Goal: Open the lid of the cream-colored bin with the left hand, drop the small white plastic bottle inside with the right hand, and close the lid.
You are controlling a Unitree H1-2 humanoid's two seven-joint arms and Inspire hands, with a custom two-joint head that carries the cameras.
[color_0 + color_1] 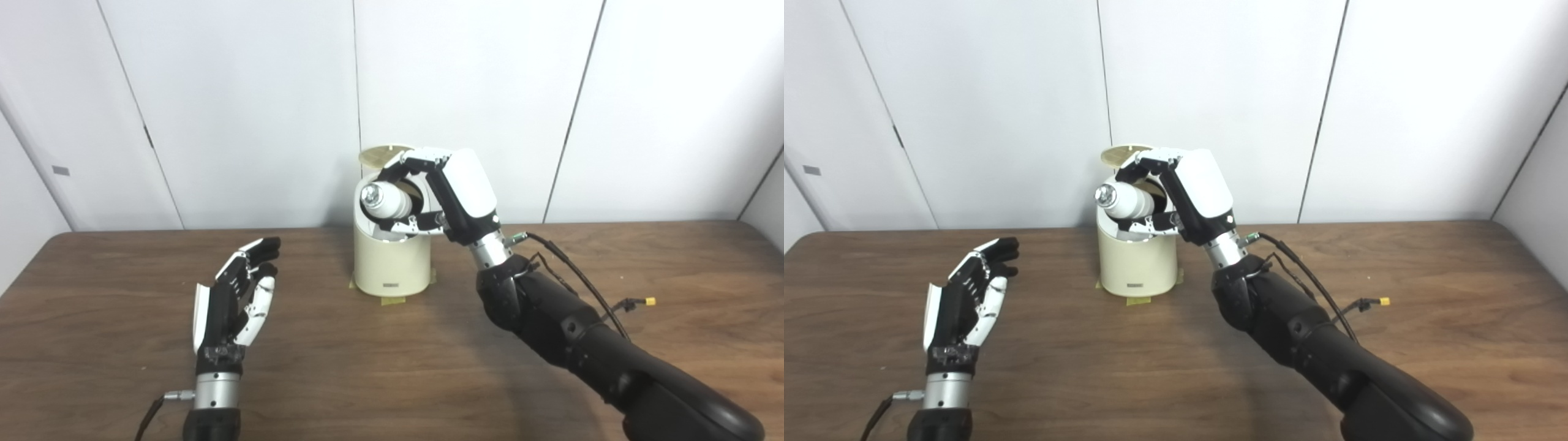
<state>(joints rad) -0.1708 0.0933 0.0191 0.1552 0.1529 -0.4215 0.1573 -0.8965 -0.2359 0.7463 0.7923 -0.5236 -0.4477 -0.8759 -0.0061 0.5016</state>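
Bin (392, 263) label unreadable. Right robot hand (450, 196) grips white bottle (386, 201) over open bin, lid (383, 154) up. Left robot hand (239, 297) empty, fingers half curled, above desk (367, 367).

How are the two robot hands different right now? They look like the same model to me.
The right robot hand is shut on a white bottle; the left robot hand is half open and holds nothing. The right one is raised over the open cream bin; the left is held above the table, well to the bin's left. The right shows its white back; the left, its black fingers. Both are the same black-and-white build.
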